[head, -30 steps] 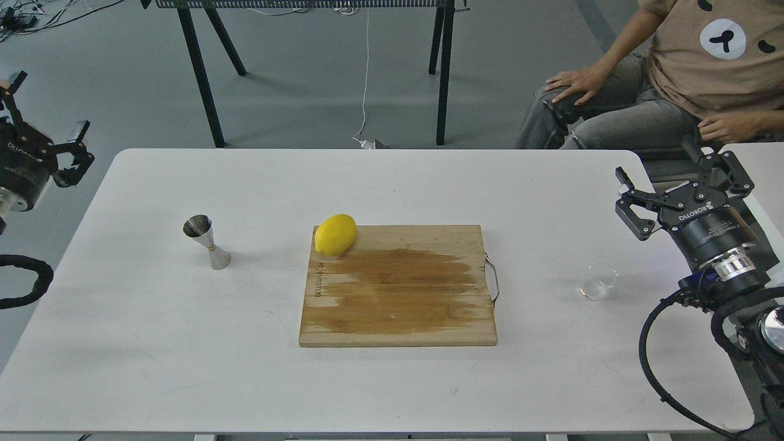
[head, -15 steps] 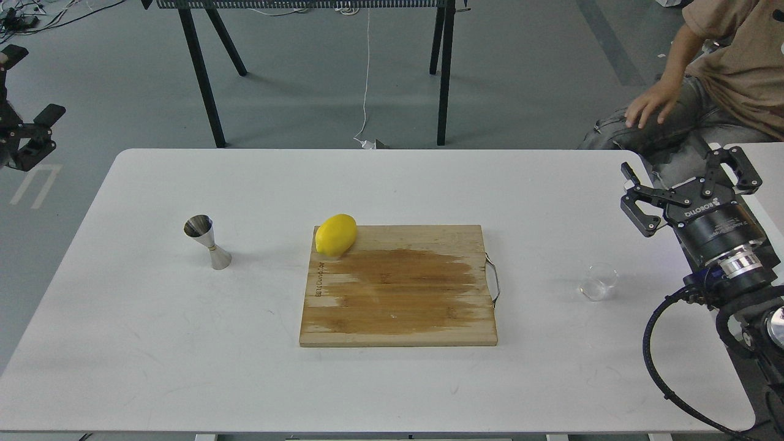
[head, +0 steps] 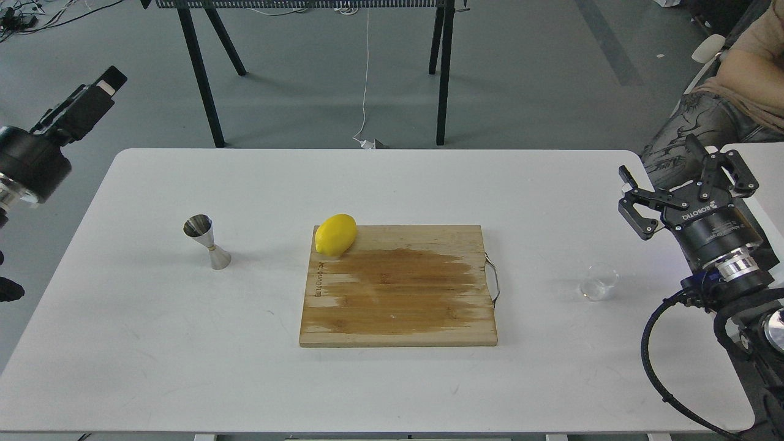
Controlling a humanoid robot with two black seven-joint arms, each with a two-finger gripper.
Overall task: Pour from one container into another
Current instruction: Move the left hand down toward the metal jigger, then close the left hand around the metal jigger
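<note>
The small clear glass cup [head: 599, 282] stands upright on the white table [head: 184, 355], to the right of the cutting board. The steel hourglass jigger [head: 207, 242] stands upright at the table's left side. My right gripper [head: 674, 174] hovers open above the table's right edge, up and to the right of the cup, holding nothing. My left gripper [head: 92, 101] is off the table's far left corner, well away from the jigger. It shows side-on and dark, so its fingers cannot be told apart.
A wooden cutting board [head: 398, 288] with a wet stain and a metal handle lies mid-table, a yellow lemon [head: 335, 234] on its far left corner. A seated person [head: 735, 92] is at the back right. Black table legs [head: 199, 73] stand behind.
My left gripper has swung and turned, now pointing up and to the right. The person has pulled back to the right. My right gripper has barely shifted.
</note>
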